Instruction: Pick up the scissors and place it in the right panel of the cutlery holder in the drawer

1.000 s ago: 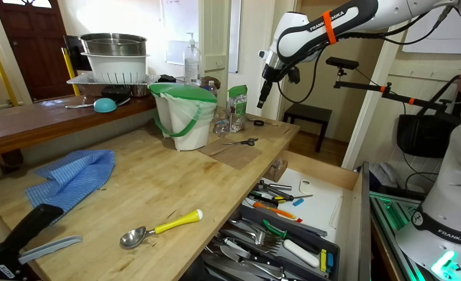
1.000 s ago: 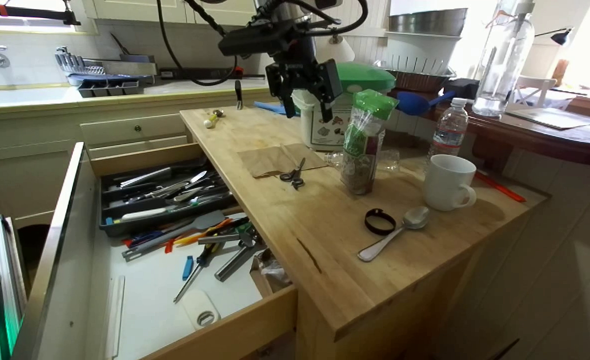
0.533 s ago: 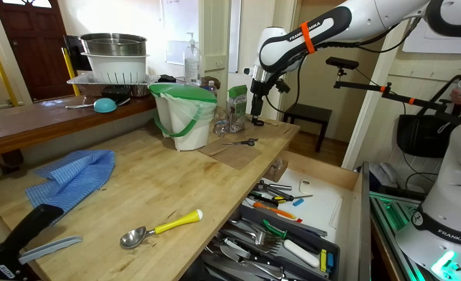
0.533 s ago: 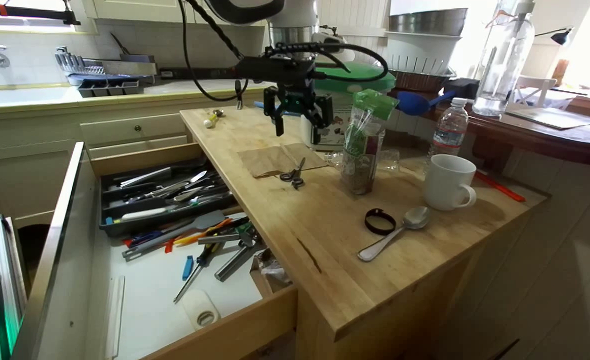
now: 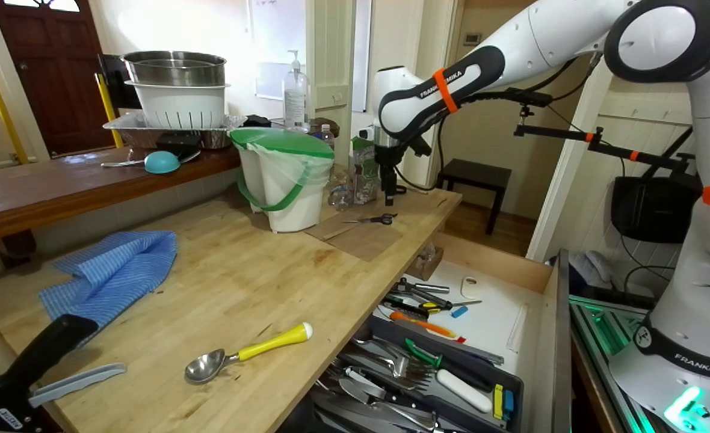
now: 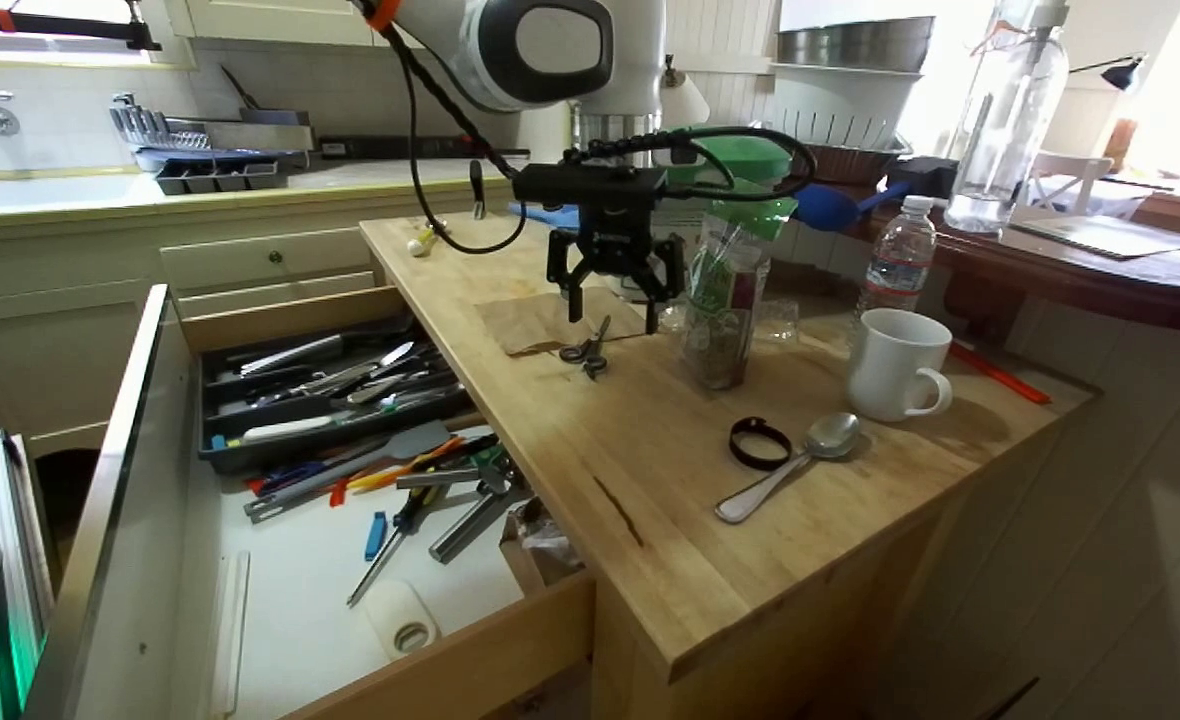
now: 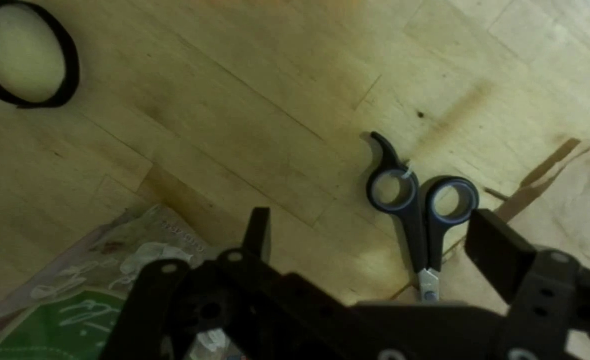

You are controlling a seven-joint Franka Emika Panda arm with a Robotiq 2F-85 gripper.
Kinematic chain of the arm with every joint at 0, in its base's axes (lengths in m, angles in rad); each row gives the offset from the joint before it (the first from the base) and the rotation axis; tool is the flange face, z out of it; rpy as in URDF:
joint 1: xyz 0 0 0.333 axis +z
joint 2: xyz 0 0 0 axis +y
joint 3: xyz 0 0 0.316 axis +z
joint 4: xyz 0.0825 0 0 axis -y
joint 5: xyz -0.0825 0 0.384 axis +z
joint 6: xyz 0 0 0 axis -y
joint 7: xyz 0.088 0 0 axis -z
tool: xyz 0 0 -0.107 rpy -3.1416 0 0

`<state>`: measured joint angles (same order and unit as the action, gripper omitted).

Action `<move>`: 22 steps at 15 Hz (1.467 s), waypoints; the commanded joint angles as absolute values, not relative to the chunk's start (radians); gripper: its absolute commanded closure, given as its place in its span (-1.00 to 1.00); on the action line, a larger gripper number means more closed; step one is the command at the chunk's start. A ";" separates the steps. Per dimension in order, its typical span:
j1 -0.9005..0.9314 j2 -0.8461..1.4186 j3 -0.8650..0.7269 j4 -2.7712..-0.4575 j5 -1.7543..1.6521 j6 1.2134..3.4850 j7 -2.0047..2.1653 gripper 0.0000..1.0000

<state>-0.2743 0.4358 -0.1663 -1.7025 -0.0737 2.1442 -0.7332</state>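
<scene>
The dark scissors (image 5: 382, 219) lie on the wooden counter, partly on brown paper, and show in both exterior views (image 6: 588, 354). In the wrist view the black scissor handles (image 7: 416, 240) lie between the fingers, nearer the right one; the blade ends are hidden behind the gripper body. My gripper (image 7: 370, 217) is open and empty. In both exterior views the gripper (image 6: 614, 316) (image 5: 389, 201) hangs above the counter by the scissors. The dark grey cutlery holder (image 6: 240, 456), full of utensils, sits in the open drawer (image 6: 450, 655). Its long compartment beside the loose tools holds a white-handled utensil (image 6: 288, 428).
A clear bag with a green top (image 6: 725, 300) stands close beside the gripper. A white bucket with green lid (image 5: 289, 186) is behind the scissors. A mug (image 6: 890, 365), a spoon (image 6: 790, 470), a black ring (image 6: 760, 460) and a water bottle (image 6: 898, 262) stand or lie nearby.
The gripper has come down from high above the counter and swung in toward the scissors. It stays open. The scissors, drawer and other objects have not moved.
</scene>
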 commanded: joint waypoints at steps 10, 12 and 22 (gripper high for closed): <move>-0.253 0.519 -0.105 -1.641 -0.151 2.151 -0.648 -1.00; -0.259 0.524 -0.101 -1.640 -0.146 2.150 -0.660 -1.00; -0.277 0.549 -0.094 -1.621 -0.138 2.139 -0.709 -0.45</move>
